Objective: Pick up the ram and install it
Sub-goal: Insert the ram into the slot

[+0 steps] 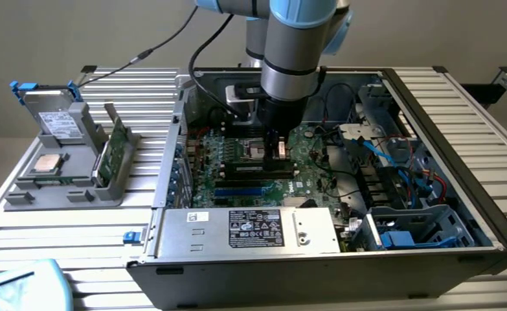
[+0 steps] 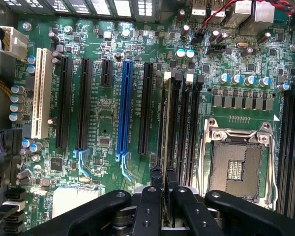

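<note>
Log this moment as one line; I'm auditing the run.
hand: shut on ram | position: over memory slots | seated: cannot tell

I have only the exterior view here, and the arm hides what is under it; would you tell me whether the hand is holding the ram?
Observer: Yes, it seems so: in the wrist view the hand is shut on the ram, a thin stick seen edge-on.
Operator: Thank you. Where does it sit?
Observer: It lines up with the outermost of the memory slots beside the processor socket, on the side towards the long blue slot.
Operator: Is that socket filled?
Observer: No, it holds no chip; bare contacts show inside it. Whether the ram is fully seated, I cannot tell.
</note>
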`<state>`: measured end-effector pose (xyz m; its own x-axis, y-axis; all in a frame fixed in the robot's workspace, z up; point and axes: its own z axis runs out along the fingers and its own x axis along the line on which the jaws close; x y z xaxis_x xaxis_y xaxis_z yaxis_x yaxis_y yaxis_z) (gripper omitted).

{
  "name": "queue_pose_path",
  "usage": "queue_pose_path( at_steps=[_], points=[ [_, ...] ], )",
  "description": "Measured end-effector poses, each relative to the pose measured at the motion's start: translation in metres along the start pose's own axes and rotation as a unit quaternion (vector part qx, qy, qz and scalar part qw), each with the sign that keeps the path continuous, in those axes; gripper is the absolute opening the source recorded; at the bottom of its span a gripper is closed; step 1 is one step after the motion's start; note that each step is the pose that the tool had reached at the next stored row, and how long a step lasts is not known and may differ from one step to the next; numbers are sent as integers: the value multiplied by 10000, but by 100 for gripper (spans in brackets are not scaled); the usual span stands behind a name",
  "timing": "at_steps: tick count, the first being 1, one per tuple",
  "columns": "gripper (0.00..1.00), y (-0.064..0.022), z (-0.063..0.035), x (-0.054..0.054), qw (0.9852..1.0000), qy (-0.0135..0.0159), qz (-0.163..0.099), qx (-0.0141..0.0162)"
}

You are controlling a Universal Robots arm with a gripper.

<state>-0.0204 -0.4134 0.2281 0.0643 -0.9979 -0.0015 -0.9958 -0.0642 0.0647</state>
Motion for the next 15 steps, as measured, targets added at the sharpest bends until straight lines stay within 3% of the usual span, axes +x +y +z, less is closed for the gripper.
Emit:
queue_pose_path(
  at_steps=[9, 15],
  points=[
    [14, -2, 36, 0, 10000, 51, 0, -4],
    [14, -2, 44, 1, 10000, 67, 1, -5]
  ],
)
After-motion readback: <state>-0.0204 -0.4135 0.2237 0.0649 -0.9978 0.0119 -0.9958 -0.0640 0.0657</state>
